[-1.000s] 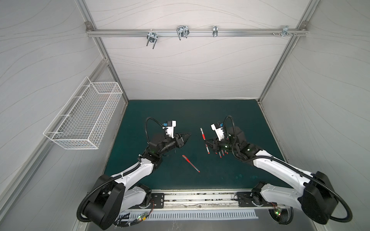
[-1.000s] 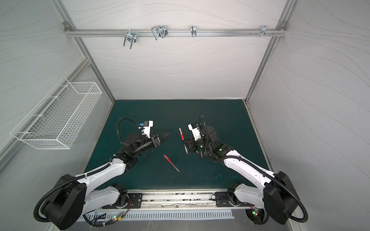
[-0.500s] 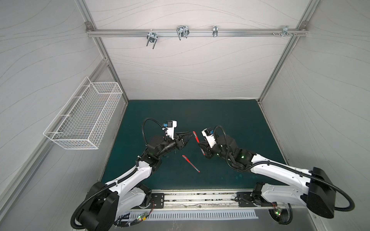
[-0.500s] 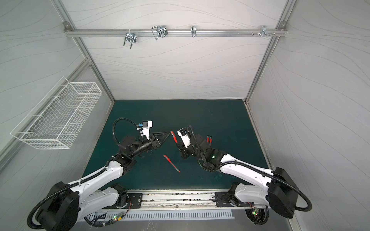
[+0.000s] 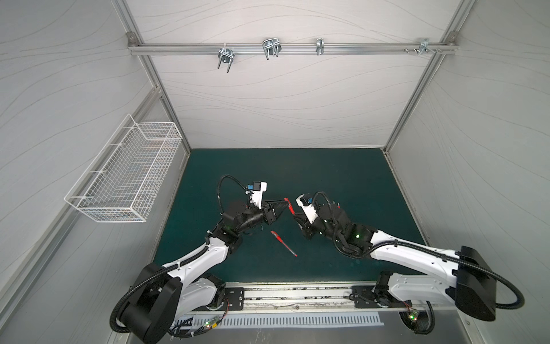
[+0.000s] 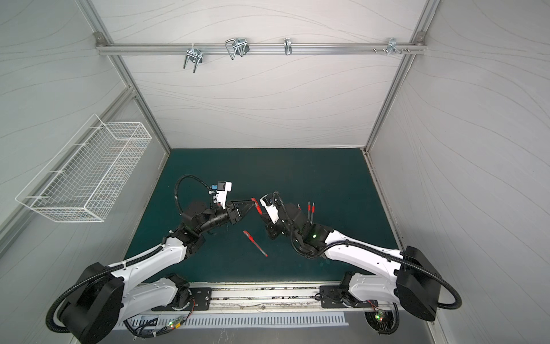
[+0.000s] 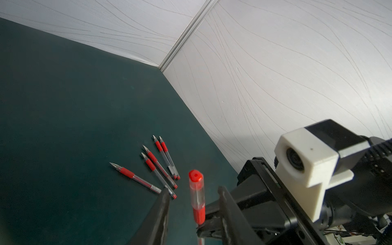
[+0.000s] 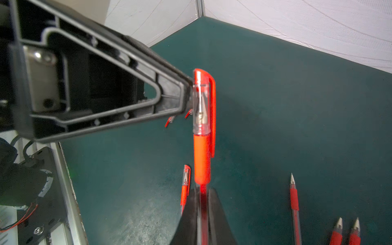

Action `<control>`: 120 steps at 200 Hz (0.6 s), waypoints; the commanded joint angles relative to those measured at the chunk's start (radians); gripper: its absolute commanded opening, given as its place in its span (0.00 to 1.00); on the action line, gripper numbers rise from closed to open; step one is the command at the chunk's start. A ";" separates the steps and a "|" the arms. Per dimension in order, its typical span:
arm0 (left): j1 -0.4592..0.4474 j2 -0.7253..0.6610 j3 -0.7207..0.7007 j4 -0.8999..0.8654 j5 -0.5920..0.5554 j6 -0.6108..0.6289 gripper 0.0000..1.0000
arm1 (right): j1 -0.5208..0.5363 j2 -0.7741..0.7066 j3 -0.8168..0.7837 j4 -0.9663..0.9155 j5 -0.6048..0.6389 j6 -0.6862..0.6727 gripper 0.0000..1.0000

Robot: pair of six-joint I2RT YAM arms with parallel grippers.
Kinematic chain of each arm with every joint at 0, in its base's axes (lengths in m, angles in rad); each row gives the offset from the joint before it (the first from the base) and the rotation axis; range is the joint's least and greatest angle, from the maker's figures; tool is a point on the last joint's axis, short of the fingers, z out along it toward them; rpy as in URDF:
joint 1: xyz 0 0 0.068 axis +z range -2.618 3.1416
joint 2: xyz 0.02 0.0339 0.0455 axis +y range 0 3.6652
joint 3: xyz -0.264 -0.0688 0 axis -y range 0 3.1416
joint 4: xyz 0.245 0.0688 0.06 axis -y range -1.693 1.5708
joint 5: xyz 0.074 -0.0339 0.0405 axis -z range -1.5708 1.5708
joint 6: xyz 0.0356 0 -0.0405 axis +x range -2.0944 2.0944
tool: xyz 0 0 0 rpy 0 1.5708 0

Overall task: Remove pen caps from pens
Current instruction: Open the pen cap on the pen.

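Green matting covers your surface (image 5: 342, 178). Your right hand (image 8: 202, 193) is clamped on one capped pen (image 8: 201, 161); your left hand (image 7: 193, 199) straddles its cap (image 8: 204, 101), fingers partly apart. One capped pen (image 5: 283, 243) lies at 6 o'clock; five uncapped pens (image 7: 152, 167) at 3 o'clock.

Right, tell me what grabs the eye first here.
The red capped pen held up between the two arms: the right gripper is shut on its barrel, and the left gripper brackets its cap. Next, the uncapped pens fanned on the green mat, and another capped pen lying between the arms.
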 commanded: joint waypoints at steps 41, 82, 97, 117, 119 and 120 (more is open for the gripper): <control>-0.011 0.026 0.038 0.081 0.023 -0.013 0.35 | 0.031 0.025 0.041 0.019 0.026 -0.048 0.00; -0.012 0.033 0.035 0.091 0.021 -0.016 0.30 | 0.038 0.038 0.048 0.011 0.025 -0.061 0.00; -0.012 0.034 0.036 0.090 0.019 -0.015 0.28 | 0.041 0.045 0.052 0.009 0.026 -0.063 0.00; -0.012 0.030 0.036 0.082 0.015 -0.013 0.21 | 0.042 0.052 0.054 0.007 0.028 -0.064 0.00; -0.013 0.028 0.035 0.081 0.014 -0.012 0.20 | 0.042 0.052 0.055 0.006 0.027 -0.064 0.00; -0.012 0.028 0.035 0.080 0.014 -0.012 0.20 | 0.042 0.053 0.055 0.007 0.028 -0.064 0.00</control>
